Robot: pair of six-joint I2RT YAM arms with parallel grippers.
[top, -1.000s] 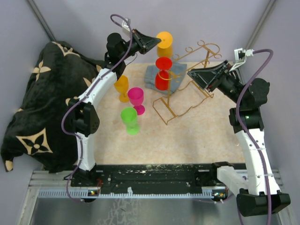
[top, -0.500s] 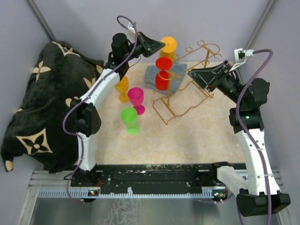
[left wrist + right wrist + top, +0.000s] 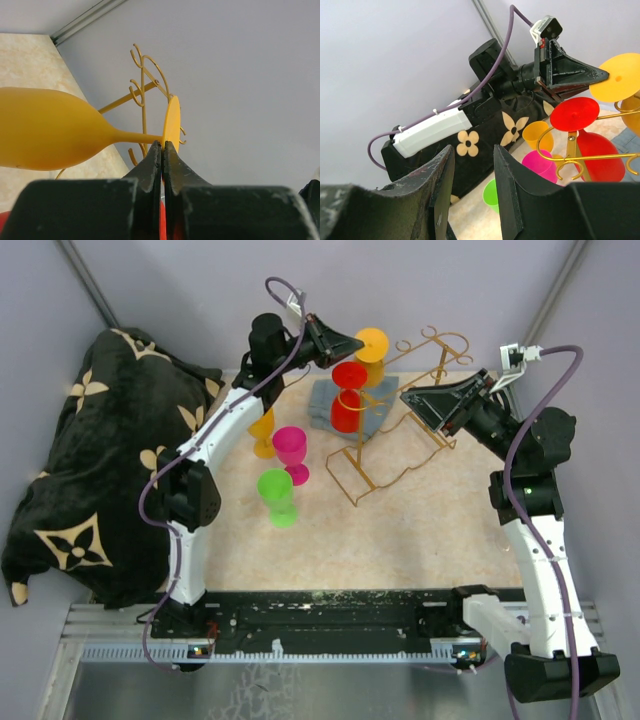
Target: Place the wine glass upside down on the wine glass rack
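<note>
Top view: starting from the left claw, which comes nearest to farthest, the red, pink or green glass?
1. Red glass, just below the left claw in the picture.
2. Pink glass, lower and further left.
3. Green glass, lowest, just below the pink one.

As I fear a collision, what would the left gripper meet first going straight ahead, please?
Likely the curled loops of the wine glass rack, just past the yellow wine glass the left gripper holds; depth unclear.

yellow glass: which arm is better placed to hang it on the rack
Left. The left gripper is shut on the yellow glass by its foot, foot up, close to the rack top rails. The right gripper is open and holds nothing.
</note>
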